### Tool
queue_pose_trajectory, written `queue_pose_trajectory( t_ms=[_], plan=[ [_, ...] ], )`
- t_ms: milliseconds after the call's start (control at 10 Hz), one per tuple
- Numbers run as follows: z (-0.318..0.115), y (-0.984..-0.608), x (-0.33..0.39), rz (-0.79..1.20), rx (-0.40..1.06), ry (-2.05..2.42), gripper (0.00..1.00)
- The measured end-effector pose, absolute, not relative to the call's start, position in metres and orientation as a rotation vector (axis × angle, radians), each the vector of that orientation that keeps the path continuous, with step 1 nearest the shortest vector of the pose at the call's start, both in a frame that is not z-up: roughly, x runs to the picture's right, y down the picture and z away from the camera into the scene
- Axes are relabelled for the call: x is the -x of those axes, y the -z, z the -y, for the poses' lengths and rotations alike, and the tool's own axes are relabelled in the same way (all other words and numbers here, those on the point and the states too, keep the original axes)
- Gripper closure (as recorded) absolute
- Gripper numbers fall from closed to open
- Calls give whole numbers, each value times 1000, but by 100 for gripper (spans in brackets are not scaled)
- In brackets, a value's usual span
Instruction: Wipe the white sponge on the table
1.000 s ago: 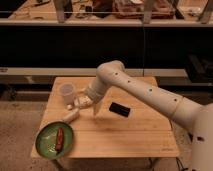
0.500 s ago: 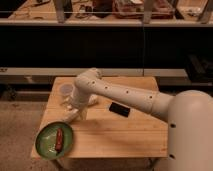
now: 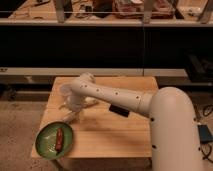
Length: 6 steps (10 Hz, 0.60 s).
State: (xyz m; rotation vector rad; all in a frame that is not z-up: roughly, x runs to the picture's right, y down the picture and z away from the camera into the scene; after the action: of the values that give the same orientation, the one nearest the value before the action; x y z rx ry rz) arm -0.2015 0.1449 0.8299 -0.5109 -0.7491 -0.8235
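The gripper [image 3: 73, 112] is down at the left front of the table [image 3: 112, 136], just above the rim of the green plate [image 3: 43, 134]. A pale lump right under it looks like the white sponge [image 3: 69, 119], touching the wood. Can't tell from here whether the gripper actually has hold of it or is just on top of it. For a decent wipe the robot probably wants steady downward pressure and flat strokes along the grain. It should head toward the open middle rather than into the plate or the cup [image 3: 65, 92] behind it, and there's a black thing [image 3: 119, 110] off to the right to stay short of. Pose-wise, the arm comes in from the right, runs low across the table, then bends sharply down at the wrist near the cup.
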Motion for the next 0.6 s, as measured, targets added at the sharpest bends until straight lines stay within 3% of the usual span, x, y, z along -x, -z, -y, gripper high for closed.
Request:
queue_pose_trajectory(
  t_ms=[100, 600],
  plan=[
    [-149, -835, 203, 749, 523, 822, 23],
    [-131, -837, 194, 766, 512, 760, 76]
  ],
)
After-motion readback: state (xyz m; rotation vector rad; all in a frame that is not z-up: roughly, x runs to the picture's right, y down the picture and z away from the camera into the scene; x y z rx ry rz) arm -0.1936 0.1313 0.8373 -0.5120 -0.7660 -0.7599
